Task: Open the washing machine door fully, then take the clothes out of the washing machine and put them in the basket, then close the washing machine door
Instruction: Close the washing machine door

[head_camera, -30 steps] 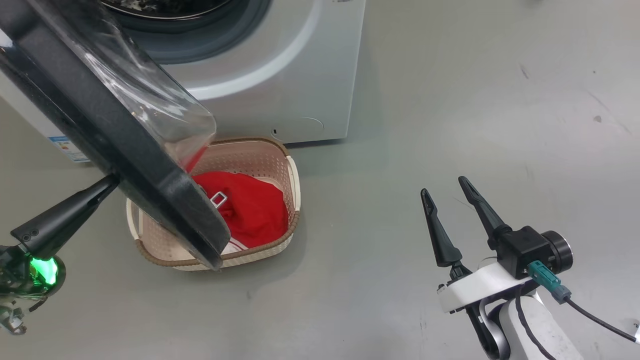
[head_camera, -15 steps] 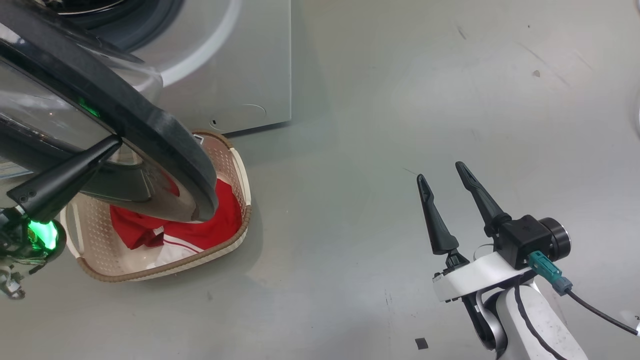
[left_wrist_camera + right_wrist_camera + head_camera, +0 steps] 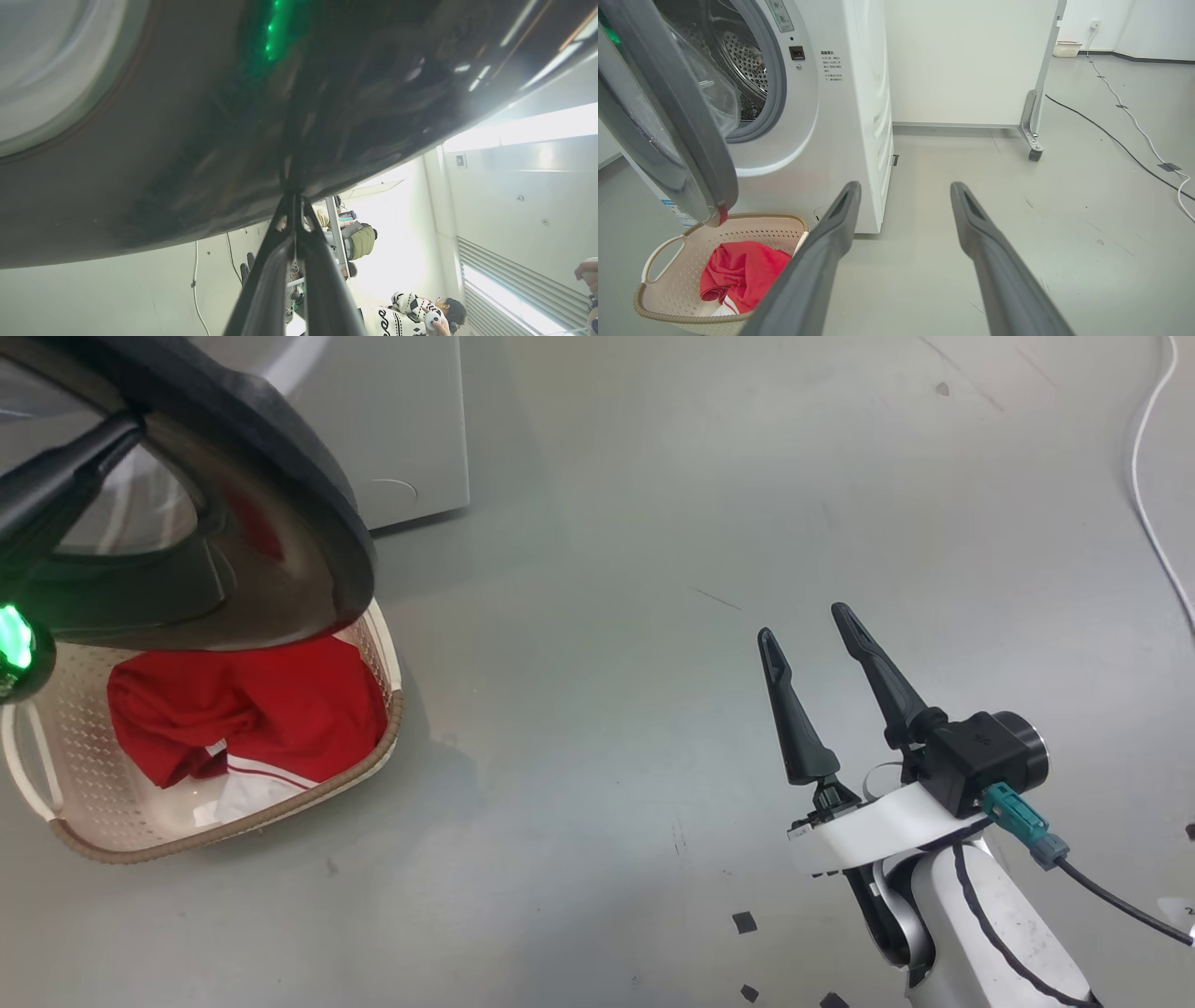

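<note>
Two dark fingers of the left gripper (image 3: 123, 429) are pressed together with nothing between them, their tips touching the glossy black rim of the washing machine door (image 3: 289, 457). The left wrist view shows that gripper (image 3: 293, 200) closed against the same dark rim. From the right wrist, the door (image 3: 696, 140) stands partly open, angled out from the washing machine (image 3: 850, 116), with the steel drum (image 3: 742, 60) visible behind its glass bowl (image 3: 714, 93). Under the door's lower edge the basket (image 3: 233, 829) sits on the floor (image 3: 607, 569) just in front of the machine. The red clothes (image 3: 252, 709) lie inside it, white trim showing. Well to the right, the right gripper (image 3: 803, 623) hovers over bare floor, its jaws spread wide and holding nothing.
</note>
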